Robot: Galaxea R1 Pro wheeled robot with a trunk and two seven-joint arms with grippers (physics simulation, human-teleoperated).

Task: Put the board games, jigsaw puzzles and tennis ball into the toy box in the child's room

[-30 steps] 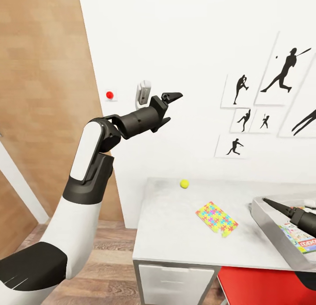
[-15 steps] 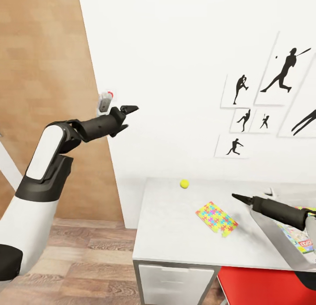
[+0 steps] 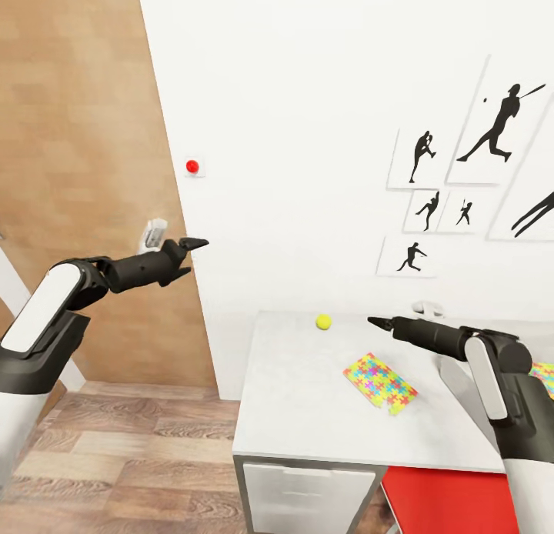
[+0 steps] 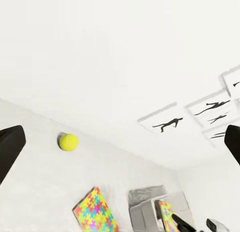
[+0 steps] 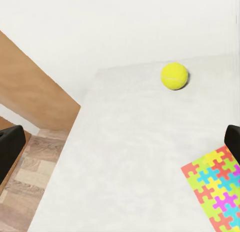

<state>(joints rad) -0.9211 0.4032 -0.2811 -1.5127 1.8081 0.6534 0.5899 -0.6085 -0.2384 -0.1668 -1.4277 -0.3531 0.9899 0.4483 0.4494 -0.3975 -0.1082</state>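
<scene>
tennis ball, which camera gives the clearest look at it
The right wrist view: the tennis ball looks largest there, unobstructed on the pale table. In the head view it is a small dot near the table's back edge; in the left wrist view it is whole but smaller.

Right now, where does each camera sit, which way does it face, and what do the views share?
Head view: from the robot's head, forward and down at the table; left gripper and right gripper show, with both arms.
Left wrist view: on the left arm, facing the table's far wall; dark fingertips at the edges.
Right wrist view: on the right arm, over the tabletop; fingertips at the edges.
Shared: all three show the tennis ball and a jigsaw puzzle.
</scene>
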